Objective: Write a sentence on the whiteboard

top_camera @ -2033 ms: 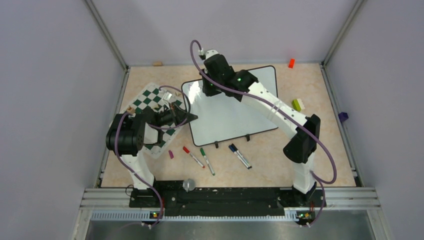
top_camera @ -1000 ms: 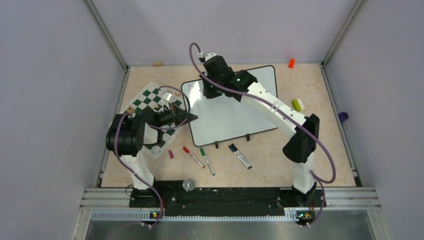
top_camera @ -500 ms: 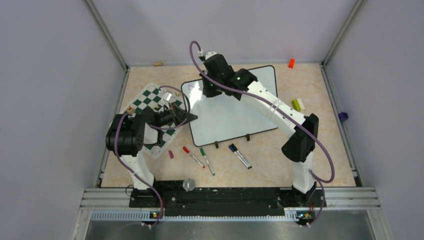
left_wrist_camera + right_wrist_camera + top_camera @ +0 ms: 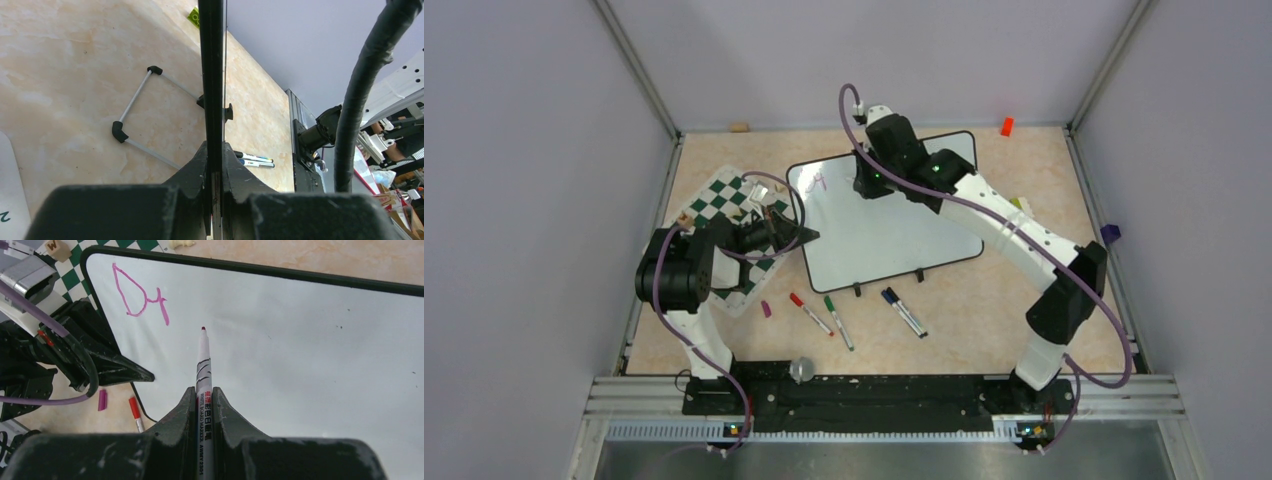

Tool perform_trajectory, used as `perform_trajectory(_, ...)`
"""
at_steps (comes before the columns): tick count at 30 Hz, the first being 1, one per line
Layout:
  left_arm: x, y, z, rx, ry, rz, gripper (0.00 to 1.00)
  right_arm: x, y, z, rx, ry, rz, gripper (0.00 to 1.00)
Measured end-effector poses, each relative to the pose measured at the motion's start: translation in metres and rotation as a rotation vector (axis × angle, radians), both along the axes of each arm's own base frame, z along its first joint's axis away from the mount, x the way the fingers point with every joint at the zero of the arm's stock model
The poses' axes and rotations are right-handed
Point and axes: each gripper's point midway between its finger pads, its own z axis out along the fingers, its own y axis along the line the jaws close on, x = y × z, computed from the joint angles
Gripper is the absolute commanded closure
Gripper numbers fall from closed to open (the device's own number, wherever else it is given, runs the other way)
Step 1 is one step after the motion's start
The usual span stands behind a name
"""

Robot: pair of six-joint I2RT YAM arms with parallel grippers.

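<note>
The whiteboard (image 4: pixel 894 235) lies tilted in the middle of the table. Its upper left corner carries the start of the sentence (image 4: pixel 138 296), a purple-pink "D" and one more stroke; it also shows in the top view (image 4: pixel 817 181). My right gripper (image 4: pixel 203 390) is shut on a white board marker (image 4: pixel 203 365). The marker's dark red tip points at the board just right of the lettering. My left gripper (image 4: pixel 214 146) is shut on the whiteboard's black frame (image 4: pixel 211 60) at its left edge, as the top view shows (image 4: pixel 802 237).
The green-and-white chess mat (image 4: pixel 724 200) lies left of the board, under my left arm. A red marker (image 4: pixel 809 313), a green marker (image 4: pixel 838 322), two dark markers (image 4: pixel 904 311) and a purple cap (image 4: pixel 766 309) lie in front. Small blocks (image 4: pixel 1020 208) sit to the right.
My right arm has moved to the right along the board's top, uncovering the purple-pink lettering in the upper left corner. My left arm has not moved.
</note>
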Motion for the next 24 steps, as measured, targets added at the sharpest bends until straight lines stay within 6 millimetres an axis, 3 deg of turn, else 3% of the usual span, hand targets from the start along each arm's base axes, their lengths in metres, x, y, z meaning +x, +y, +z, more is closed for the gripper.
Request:
perform_trajectory(12, -0.001, -0.001, 0.001, 0.004, -0.015, -0.004, 1.0, -0.016, -0.007, -0.015, 0.046, 0.014, 0.003, 1.0)
perform_trajectory(24, -0.001, -0.001, 0.001, 0.005, -0.017, -0.005, 1.0, -0.009, 0.019, -0.009, 0.074, -0.01, 0.025, 1.0)
